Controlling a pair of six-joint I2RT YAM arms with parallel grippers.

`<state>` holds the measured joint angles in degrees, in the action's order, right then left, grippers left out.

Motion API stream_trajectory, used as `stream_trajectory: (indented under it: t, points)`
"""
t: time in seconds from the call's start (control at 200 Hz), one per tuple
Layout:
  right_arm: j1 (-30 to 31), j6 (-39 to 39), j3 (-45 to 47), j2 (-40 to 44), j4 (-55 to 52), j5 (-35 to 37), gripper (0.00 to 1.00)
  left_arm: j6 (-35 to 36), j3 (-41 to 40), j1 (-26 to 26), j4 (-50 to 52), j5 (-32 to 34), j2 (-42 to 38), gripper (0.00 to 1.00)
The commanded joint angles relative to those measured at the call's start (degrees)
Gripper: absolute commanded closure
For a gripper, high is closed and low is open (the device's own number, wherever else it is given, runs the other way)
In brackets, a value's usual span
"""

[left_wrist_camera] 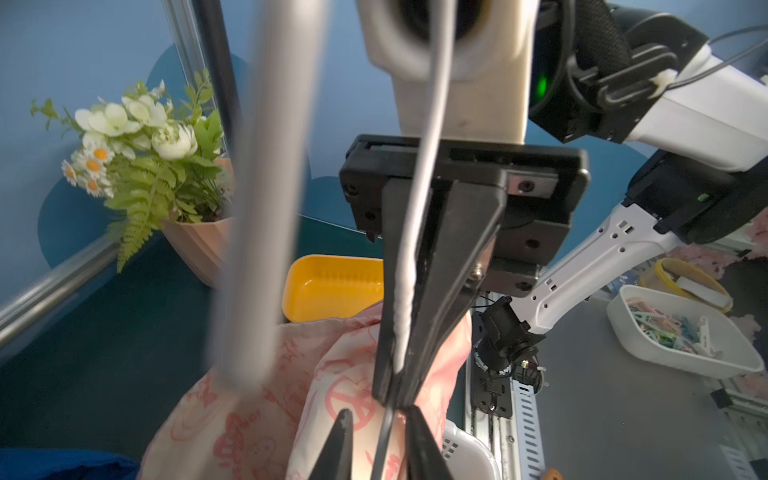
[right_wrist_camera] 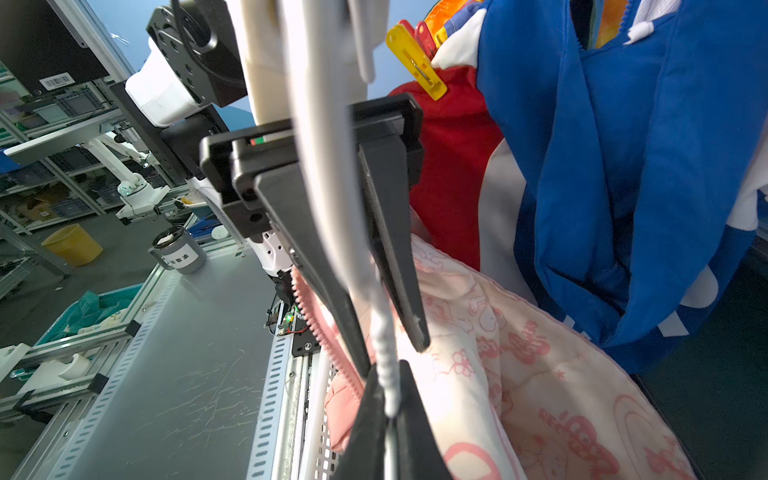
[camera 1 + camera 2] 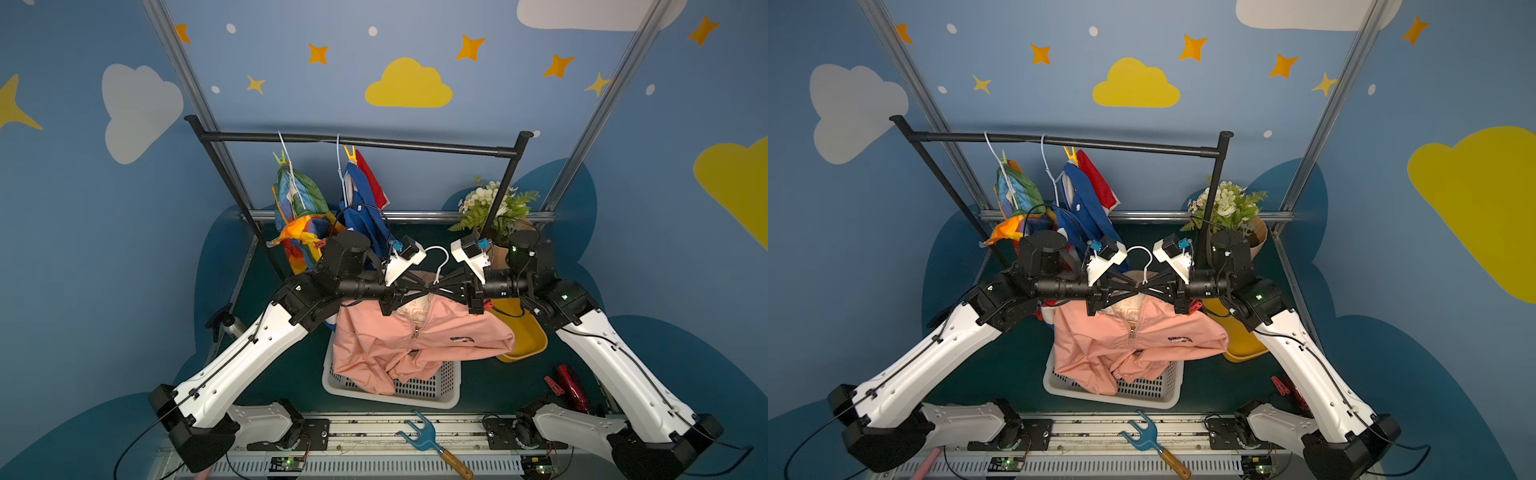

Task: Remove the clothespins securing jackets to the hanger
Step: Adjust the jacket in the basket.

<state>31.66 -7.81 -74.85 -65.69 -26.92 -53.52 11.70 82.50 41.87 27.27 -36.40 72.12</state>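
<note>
Clothespins: a yellow clothespin [image 3: 350, 153] is sitting at the top of the blue/white/red jacket [image 3: 365, 208], and a green clothespin [image 3: 280, 158] at the top of the rainbow-striped jacket [image 3: 299, 199]. Both jackets are hanging from the black rail [image 3: 415, 145]. A red clothespin [image 3: 553, 385] is lying loose on the table [image 3: 490, 386], toward the right arm's side.

The pink jacket [image 3: 419, 336] is hanging on a white hanger [image 3: 441, 255] that is off the rail, and its lower part is draping into the white basket [image 3: 415, 395].

The right pincer [image 2: 390, 386] is pinching the hanger's neck, jaws pressing onto the twisted wire. The left pincer [image 1: 379, 417] is facing it from the opposite side. Its jaws are standing narrowly spread on either side of the neck, with a gap showing on both sides of the wire.

A yellow tray [image 3: 525, 336] is sitting just beside the basket, under the right arm. The potted flowers [image 3: 494, 199] are standing behind it.
</note>
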Motion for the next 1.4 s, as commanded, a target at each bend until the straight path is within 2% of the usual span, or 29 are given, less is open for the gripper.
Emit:
stream_trajectory:
  t: [0.0,0.1,0.235,0.441,0.516,0.636,0.731,0.786,0.956,1.096,1.287,1.337,1.397]
  points:
    - [-0.31,-0.39,-1.91,-0.14,2.31,-1.15,1.00,-1.31,-1.31,-0.38,-3.56,-1.65,-0.74,0.87]
    - [-1.16,0.61,-1.44,-0.02,3.85,-1.53,1.00,-1.92,-3.37,-0.39,-5.91,-1.28,-1.88,0.96]
    - [-1.55,1.26,-1.59,-0.47,4.88,-2.42,1.00,-3.35,-5.70,-0.65,-9.09,-1.07,-3.11,0.96]
    - [-1.62,2.21,-2.35,-1.97,6.53,-3.42,1.00,-3.89,-5.68,-0.65,-8.55,-1.64,-2.76,0.96]
    - [-1.77,2.19,-2.93,-2.40,6.70,-4.01,1.00,-3.23,-5.46,-0.65,-7.14,-1.65,-2.79,0.92]
    - [-1.78,1.93,-3.80,-3.24,6.55,-4.96,1.00,-2.32,-5.60,-0.65,-5.43,-0.69,-3.08,0.77]
    - [-1.73,1.88,-4.17,-3.65,6.35,-5.46,1.00,-1.48,-5.09,-0.78,-3.95,-1.24,-2.73,0.75]
    - [-1.77,1.63,-4.16,-3.64,6.24,-5.46,1.00,-1.12,-4.51,-0.82,-2.93,-1.68,-2.36,0.77]
    - [-1.78,1.33,-4.16,-3.48,5.71,-5.37,1.00,-0.74,-4.36,-1.28,-3.18,-3.11,-1.88,0.96]
    - [-1.90,1.39,-4.23,-3.39,5.69,-5.29,1.00,-0.89,-4.43,-1.49,-3.27,-3.93,-1.40,0.96]
    - [-2.34,1.42,-4.34,-3.39,5.24,-4.02,1.00,-2.09,-6.75,-1.79,-6.04,-1.55,-3.25,0.96]
    - [-2.66,1.33,-4.31,-3.14,4.74,-2.48,0.78,-2.28,-7.29,-1.96,-6.81,-0.19,-3.77,0.96]
    - [-3.40,1.22,-4.17,-2.45,4.09,0.09,0.71,-2.34,-7.67,-2.06,-7.22,1.22,-4.19,0.96]
